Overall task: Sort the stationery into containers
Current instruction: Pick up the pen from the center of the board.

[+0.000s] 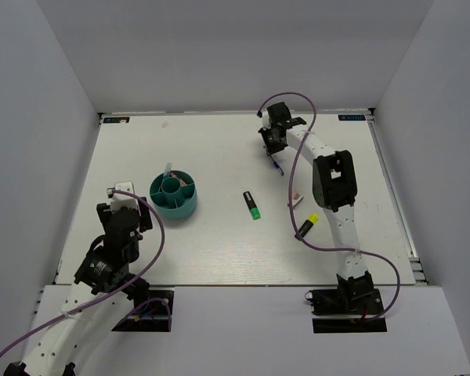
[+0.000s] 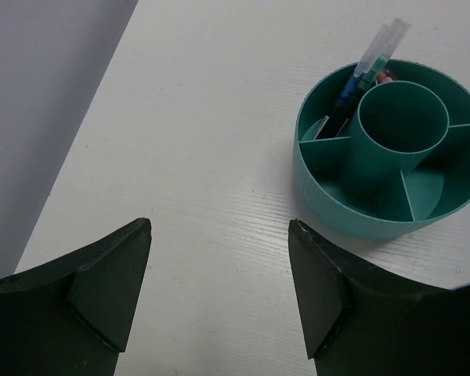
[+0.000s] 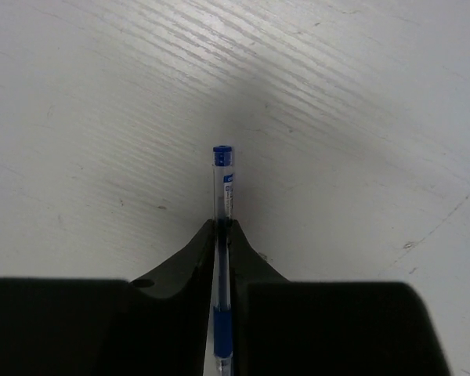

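Because the blue pen [image 3: 222, 184] is at the far side of the table [image 1: 219, 243], well apart from the teal organiser [image 2: 329, 204], the right gripper [image 3: 222, 229] has its jaws pinched narrow around the barrel, cap end poking forward. The left gripper [image 2: 219, 282] hangs wide open and empty near the organiser, probably waiting its turn

No readable text — label on blue pen [image 3: 222, 176] blurred, table-corner stickers [image 1: 350, 117] too small

White table [image 1: 219, 251], teal organiser [image 1: 175, 210], blue pen [image 3: 223, 188], black-green highlighter [image 1: 252, 205], black-yellow highlighter [image 1: 309, 225].
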`<state>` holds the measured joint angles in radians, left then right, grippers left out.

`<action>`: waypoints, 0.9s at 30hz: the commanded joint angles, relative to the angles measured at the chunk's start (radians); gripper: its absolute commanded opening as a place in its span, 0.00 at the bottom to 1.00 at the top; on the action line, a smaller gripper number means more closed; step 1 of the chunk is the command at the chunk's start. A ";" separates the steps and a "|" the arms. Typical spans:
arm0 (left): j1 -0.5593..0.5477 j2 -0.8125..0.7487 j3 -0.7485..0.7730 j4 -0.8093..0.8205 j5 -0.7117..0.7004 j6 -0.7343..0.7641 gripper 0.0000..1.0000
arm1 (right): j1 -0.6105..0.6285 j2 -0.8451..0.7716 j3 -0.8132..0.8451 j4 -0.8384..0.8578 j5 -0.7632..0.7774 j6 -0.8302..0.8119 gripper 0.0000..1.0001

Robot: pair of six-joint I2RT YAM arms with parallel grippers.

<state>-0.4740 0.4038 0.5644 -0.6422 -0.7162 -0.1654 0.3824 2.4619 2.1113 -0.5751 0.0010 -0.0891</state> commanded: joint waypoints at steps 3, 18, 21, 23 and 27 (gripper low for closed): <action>0.005 -0.008 -0.008 0.021 -0.019 0.007 0.81 | 0.009 0.014 -0.085 -0.138 -0.065 0.034 0.03; 0.005 -0.054 -0.027 0.045 -0.081 0.015 0.81 | 0.093 -0.317 -0.084 -0.143 -0.524 -0.133 0.00; 0.005 -0.075 -0.040 0.061 -0.106 0.021 0.81 | 0.134 -0.352 -0.028 -0.148 -0.635 -0.100 0.00; 0.006 -0.094 -0.047 0.071 -0.129 0.026 0.81 | 0.162 -0.365 -0.010 -0.103 -0.663 -0.063 0.00; 0.003 -0.126 -0.058 0.079 -0.155 0.033 0.82 | 0.225 -0.414 -0.017 0.096 -0.830 0.109 0.00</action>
<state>-0.4732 0.2958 0.5182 -0.5911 -0.8272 -0.1455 0.5697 2.0987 2.0689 -0.6250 -0.6437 -0.1085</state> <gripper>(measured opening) 0.819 0.022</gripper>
